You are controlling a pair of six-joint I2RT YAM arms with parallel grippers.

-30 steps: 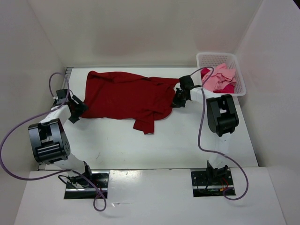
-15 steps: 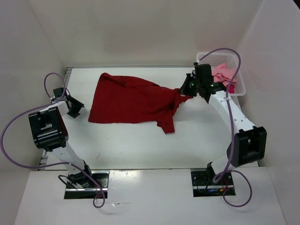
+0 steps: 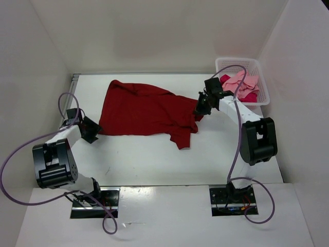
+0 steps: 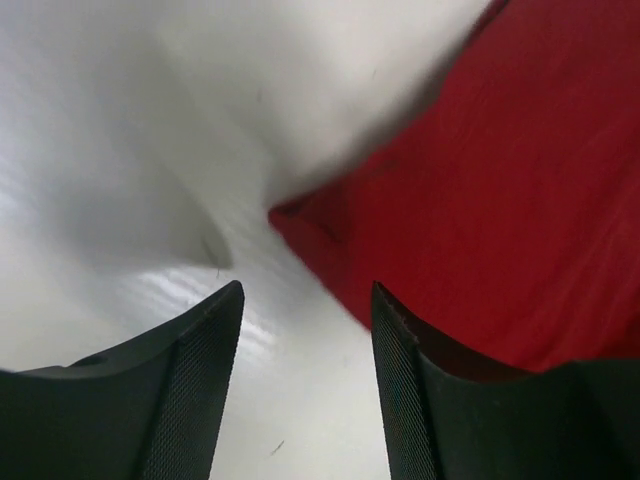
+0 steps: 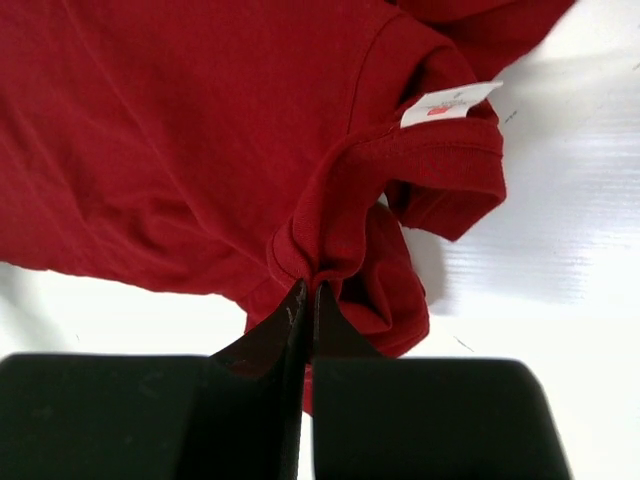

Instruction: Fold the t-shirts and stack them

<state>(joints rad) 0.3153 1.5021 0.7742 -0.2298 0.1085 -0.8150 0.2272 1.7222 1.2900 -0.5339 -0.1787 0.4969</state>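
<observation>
A dark red t-shirt [image 3: 144, 107] lies spread, somewhat rumpled, across the back of the table, with one sleeve [image 3: 184, 138] pointing toward the front. My right gripper [image 3: 199, 109] is shut on a bunched fold of it near the collar [image 5: 312, 285], just below the white neck label [image 5: 445, 103]. My left gripper [image 3: 94, 128] stands open at the shirt's lower left corner [image 4: 292, 216]; the corner shows partly between its fingers [image 4: 195, 385]. A light pink t-shirt [image 3: 240, 82] and a crimson-pink one [image 3: 251, 96] lie crumpled in the basket.
The white mesh basket [image 3: 234, 60] stands at the back right corner, close behind my right arm. White walls close in the table on the left, back and right. Bare table [image 3: 154, 164] lies in front of the shirt.
The right gripper stayed shut on the shirt's collar end and dragged the shirt rightward. The left edge slid away from the left gripper, which then followed to the corner with narrower jaws.
</observation>
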